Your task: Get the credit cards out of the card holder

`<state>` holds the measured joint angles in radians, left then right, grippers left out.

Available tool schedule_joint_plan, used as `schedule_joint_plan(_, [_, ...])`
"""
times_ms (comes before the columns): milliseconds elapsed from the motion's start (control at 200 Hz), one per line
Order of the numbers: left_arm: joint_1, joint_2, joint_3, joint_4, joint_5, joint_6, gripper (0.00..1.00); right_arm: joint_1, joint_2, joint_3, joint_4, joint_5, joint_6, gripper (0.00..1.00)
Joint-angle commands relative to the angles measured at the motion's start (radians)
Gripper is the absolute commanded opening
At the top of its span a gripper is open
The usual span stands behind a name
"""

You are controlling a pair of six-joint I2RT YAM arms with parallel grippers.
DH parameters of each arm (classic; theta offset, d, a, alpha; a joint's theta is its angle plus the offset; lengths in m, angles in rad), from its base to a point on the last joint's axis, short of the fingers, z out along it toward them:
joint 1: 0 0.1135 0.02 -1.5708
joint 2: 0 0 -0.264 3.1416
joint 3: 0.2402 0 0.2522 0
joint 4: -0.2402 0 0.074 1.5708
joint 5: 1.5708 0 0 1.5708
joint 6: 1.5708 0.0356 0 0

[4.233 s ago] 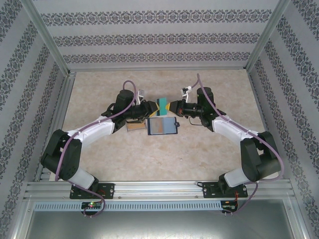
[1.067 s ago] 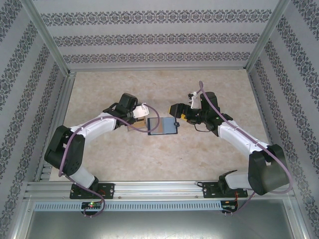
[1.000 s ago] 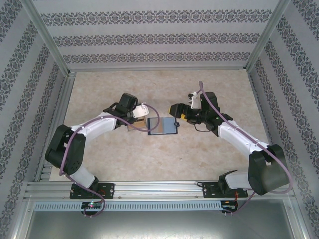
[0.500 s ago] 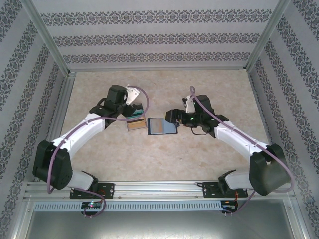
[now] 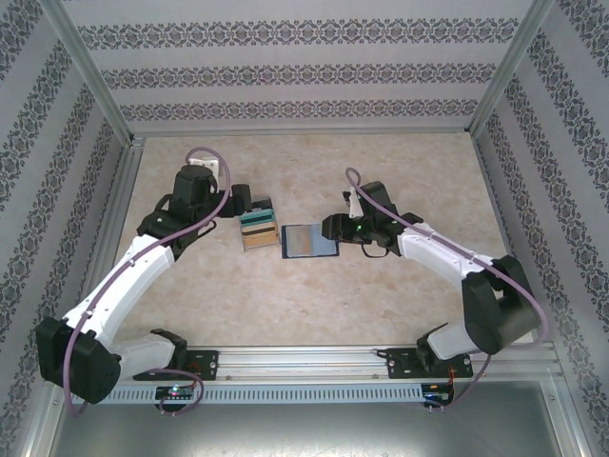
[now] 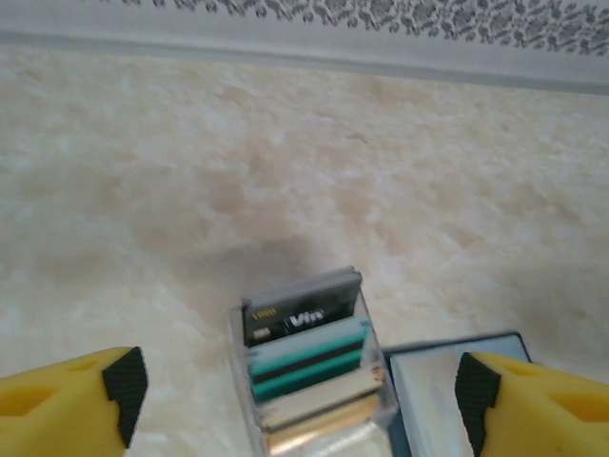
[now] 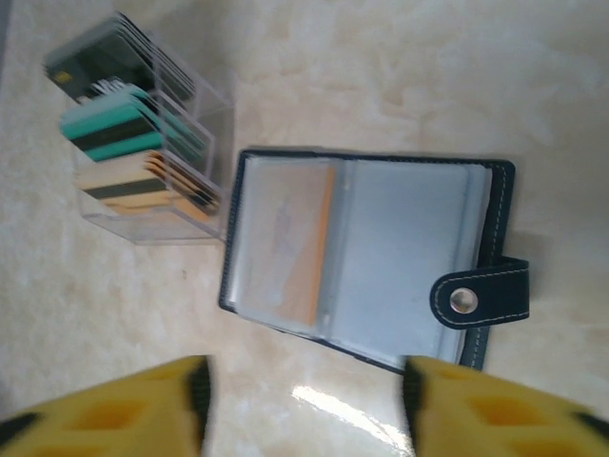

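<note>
Open card holder (image 7: 366,252) on the tabletop (image 5: 400,171)
Both empty, left pincer (image 6: 300,381) and right pincer (image 7: 304,400) gape; tan credit card (image 7: 285,233) veiled by pocket film.

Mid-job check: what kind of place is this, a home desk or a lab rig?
Most likely a lab test cell: an aluminium frame encloses a marble-look tabletop, wallpaper-patterned panels stand as walls, and the open card holder lies beside a clear box of credit cards.
</note>
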<state>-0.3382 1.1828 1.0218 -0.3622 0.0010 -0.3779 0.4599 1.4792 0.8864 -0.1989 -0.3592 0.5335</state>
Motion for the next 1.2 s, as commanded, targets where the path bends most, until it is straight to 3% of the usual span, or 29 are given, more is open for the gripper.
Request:
schedule_joint_plan(0, [0.010, 0.020, -0.048, -0.050, 0.140, -0.225, 0.73, -0.004, 0.070, 0.039, -0.028, -0.021, -0.017, 0.25])
schedule_joint_plan(150, [-0.026, 0.052, -0.122, 0.039, 0.204, -0.344, 0.51, -0.001, 0.133, 0.037, -0.019, 0.014, -0.011, 0.16])
schedule_joint_plan(265, [-0.070, 0.086, -0.141, 0.081, 0.197, -0.396, 0.44, -0.001, 0.171, 0.042, -0.022, 0.043, -0.020, 0.08])
schedule_joint_plan(430, [-0.121, 0.156, -0.140, 0.118, 0.196, -0.438, 0.36, -0.004, 0.212, 0.045, -0.024, 0.075, -0.026, 0.09])
schedule_joint_plan(869, [-0.225, 0.408, -0.047, 0.172, 0.239, -0.476, 0.31, 0.011, 0.280, 0.032, 0.004, 0.066, -0.024, 0.09])
schedule_joint_plan(1194, [-0.237, 0.538, 0.017, 0.178, 0.258, -0.472, 0.31, 0.011, 0.276, 0.019, 0.006, 0.069, -0.018, 0.07])
